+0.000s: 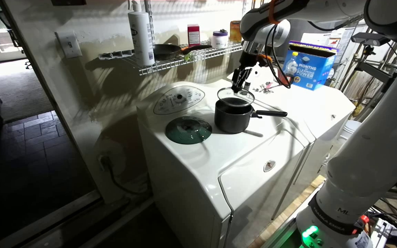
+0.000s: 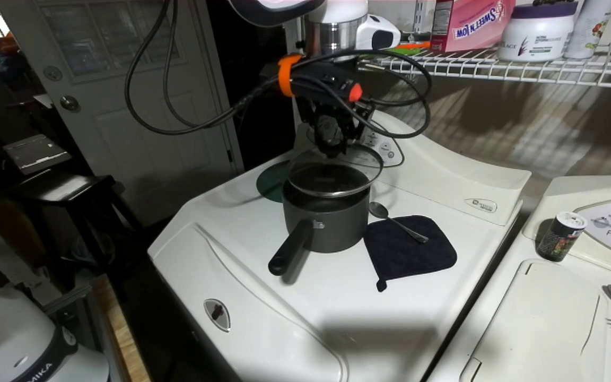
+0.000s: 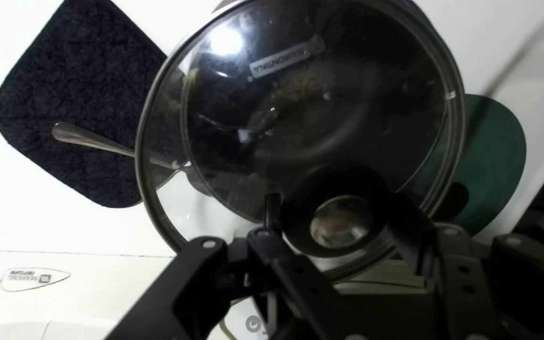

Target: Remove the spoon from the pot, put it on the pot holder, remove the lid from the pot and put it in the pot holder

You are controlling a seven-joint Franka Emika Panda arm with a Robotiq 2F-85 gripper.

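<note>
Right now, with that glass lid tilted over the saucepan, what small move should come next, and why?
I'd probably raise the lid slightly before swinging it toward the pot holder: the gripper has it by the knob, but it tilts, its lower edge seemingly close to the pot. The spoon already lies partly on the pot holder.

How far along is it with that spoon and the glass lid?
Done, it seems: the spoon lies on the pot holder, one end past its edge. In hand: the end effector holds the lid over the pot. Left: setting the lid on the pot holder, since it's not there yet.
</note>
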